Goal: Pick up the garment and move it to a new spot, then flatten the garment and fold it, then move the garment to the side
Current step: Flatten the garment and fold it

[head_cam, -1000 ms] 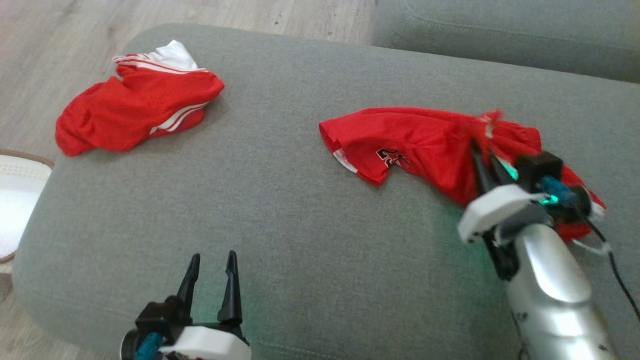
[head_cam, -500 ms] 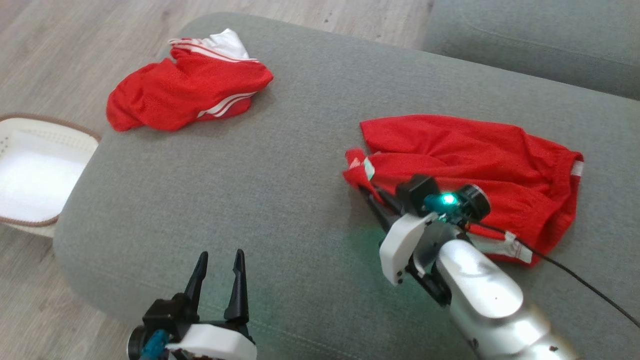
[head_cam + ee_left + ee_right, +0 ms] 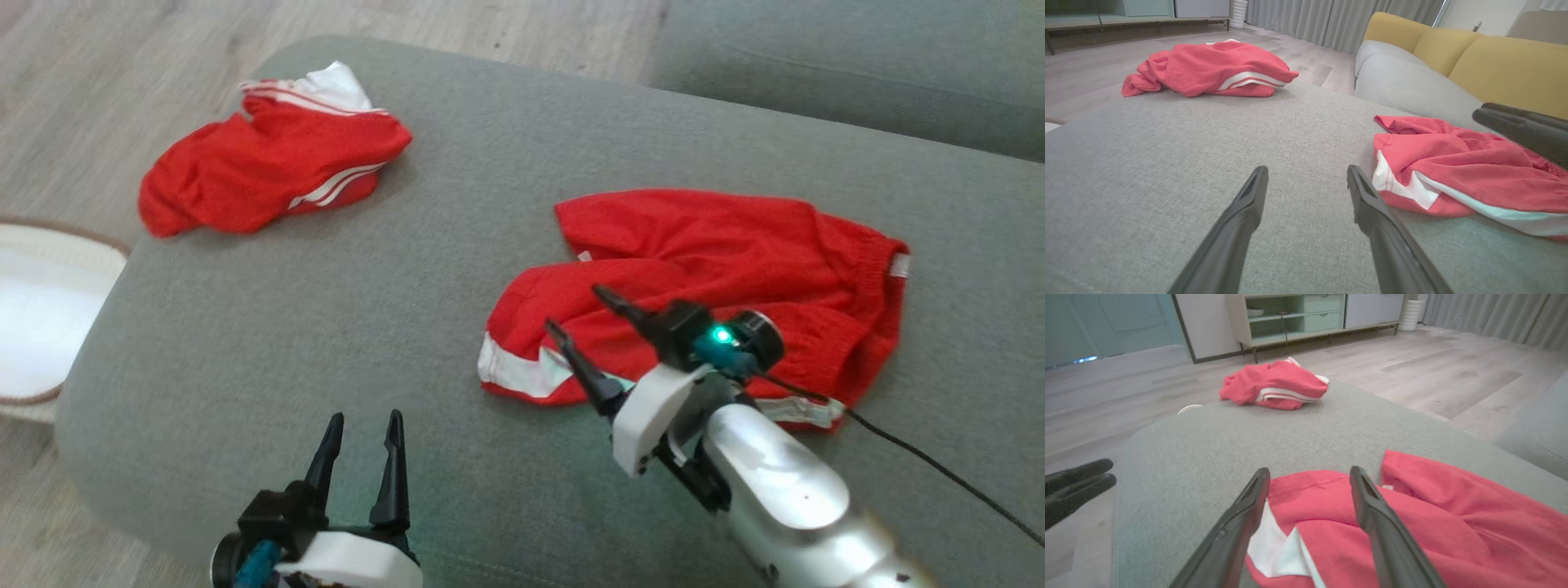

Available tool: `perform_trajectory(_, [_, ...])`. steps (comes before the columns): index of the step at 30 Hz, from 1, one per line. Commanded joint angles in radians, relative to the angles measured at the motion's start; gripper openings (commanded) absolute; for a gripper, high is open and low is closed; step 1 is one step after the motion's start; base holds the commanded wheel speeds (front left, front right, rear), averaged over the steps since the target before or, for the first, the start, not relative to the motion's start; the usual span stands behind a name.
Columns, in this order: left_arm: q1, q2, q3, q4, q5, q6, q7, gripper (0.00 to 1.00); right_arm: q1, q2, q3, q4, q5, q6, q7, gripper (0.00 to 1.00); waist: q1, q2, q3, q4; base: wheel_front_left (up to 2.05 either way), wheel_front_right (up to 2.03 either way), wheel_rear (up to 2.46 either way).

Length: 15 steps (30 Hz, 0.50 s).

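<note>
On the grey sofa seat [image 3: 408,327], right of its middle, lies the garment [image 3: 718,269]: red, rumpled, one flap doubled over toward the near side, and a white band showing along its near-left hem. It rests on the fabric and nothing has hold of it.

Right claw [image 3: 575,308]: fingers spread wide over that white-banded hem, nothing between them. I cannot tell whether the tips touch the cloth. A black cable [image 3: 939,474] trails from its wrist across the seat.

Left claw [image 3: 365,416]: fingers apart, empty, at the near edge of the seat and well apart from the garment.

Second red garment [image 3: 269,167], with white stripes, is bunched at the far left corner of the same seat.

Room:
- Pale wooden floor [image 3: 98,73] beyond and to the left.
- White basket [image 3: 90,241] with a brown rim stands on the floor beside the seat's left end.
- Neighbouring seat [image 3: 857,65], same grey, is at the far right.
- Yellow backrests [image 3: 1506,61] stand behind it.
- Grey curtains [image 3: 1331,20] hang along the far wall.
- A pale-green cabinet [image 3: 1290,318] with open shelves stands across the room.
</note>
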<state>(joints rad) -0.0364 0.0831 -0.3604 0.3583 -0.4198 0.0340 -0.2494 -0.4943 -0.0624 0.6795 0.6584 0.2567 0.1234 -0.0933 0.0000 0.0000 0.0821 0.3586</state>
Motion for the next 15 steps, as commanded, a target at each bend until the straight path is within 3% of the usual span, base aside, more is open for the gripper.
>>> perform_trajectory(1, [-0.026, 0.003, 0.02, -0.028, 0.014, -0.003, -0.012, 1.0, 0.015, 0.012, -0.04, -0.043, -0.001, 0.007, -0.04, 1.0, 0.0, 0.0, -0.024, -0.039, 0.0, 0.0, 0.0])
perform_trajectory(15, [-0.068, 0.017, 0.012, -0.043, 0.019, 0.007, 0.006, 1.0, 0.22, 0.012, -0.448, -0.15, -0.138, 0.007, -0.15, 1.0, 0.0, 0.0, -0.093, -0.191, 0.0, 0.0, 0.0])
